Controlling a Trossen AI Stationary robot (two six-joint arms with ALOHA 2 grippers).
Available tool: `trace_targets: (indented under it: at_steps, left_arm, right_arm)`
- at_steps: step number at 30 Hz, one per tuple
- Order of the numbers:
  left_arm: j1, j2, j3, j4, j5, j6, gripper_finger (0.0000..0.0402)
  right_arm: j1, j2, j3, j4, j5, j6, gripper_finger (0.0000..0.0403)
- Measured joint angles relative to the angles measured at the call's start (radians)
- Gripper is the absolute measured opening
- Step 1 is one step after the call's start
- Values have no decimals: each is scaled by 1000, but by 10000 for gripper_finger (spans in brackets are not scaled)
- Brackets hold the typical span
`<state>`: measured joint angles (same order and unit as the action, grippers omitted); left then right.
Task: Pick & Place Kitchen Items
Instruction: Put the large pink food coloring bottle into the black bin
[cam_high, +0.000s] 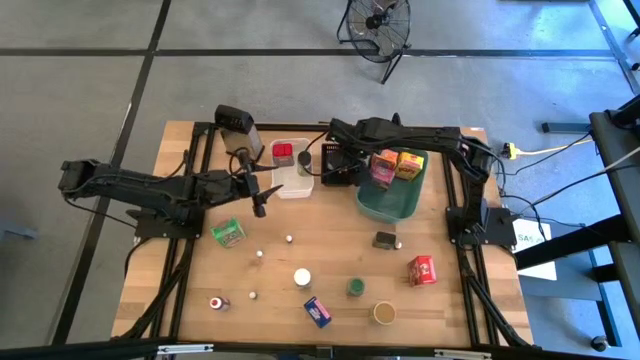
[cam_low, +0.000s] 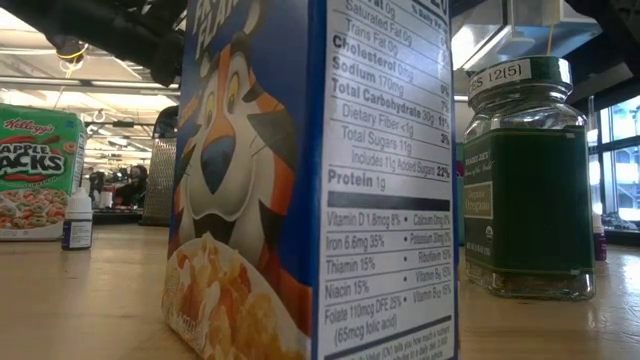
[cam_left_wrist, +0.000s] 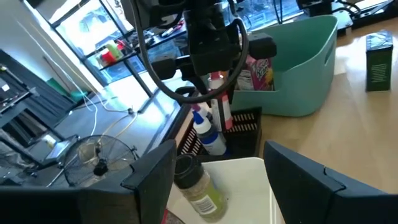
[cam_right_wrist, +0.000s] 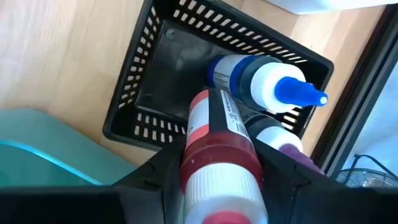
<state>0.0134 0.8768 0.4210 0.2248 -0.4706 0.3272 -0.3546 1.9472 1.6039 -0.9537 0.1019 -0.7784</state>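
Note:
My right gripper (cam_right_wrist: 221, 186) is shut on a white bottle with a red band (cam_right_wrist: 217, 149), over the black tray (cam_right_wrist: 143, 81) at the table's far middle. A blue-capped white bottle (cam_right_wrist: 267, 84) and one more white bottle (cam_right_wrist: 280, 140) stand in the tray. My left gripper (cam_left_wrist: 224, 180) stands open and holds nothing, at the near left edge of the white bin (cam_high: 292, 170), in which a green-labelled jar stands. Pink, orange and yellow boxes (cam_high: 395, 165) sit in the teal basket (cam_high: 390, 205). My right gripper pinches the red-banded bottle's body (cam_right_wrist: 214, 140) between its two fingers (cam_right_wrist: 155, 180). The fingers come steeply from above and lie along the bottle. The bottle hangs below them, near upright (cam_left_wrist: 222, 115), its lower end inside the tray; whether it touches the tray floor I cannot tell.
Loose items stand on the near half of the table: a green packet (cam_high: 228, 233), a dark box (cam_high: 384, 240), a red box (cam_high: 421, 270), a blue box (cam_high: 318, 312), jars (cam_high: 354, 287) and small bottles (cam_high: 218, 302). A metal grater (cam_high: 240, 125) stands at the far left.

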Motion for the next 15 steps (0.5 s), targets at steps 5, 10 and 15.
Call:
trace_targets:
  at_steps: [5, 10, 15]
  left_arm:
    - [13, 0, 0, -1, 0, 0, 237]
    - [29, 0, 0, -2, 0, 0, 237]
    - [54, 0, 0, -23, 21, 0, 237]
  right_arm:
    - [-21, 0, 0, -5, -1, 0, 153]
    - [-49, 1, 0, -6, -57, 3, 153]
    - [-64, 18, -2, -6, -117, -8, 153]
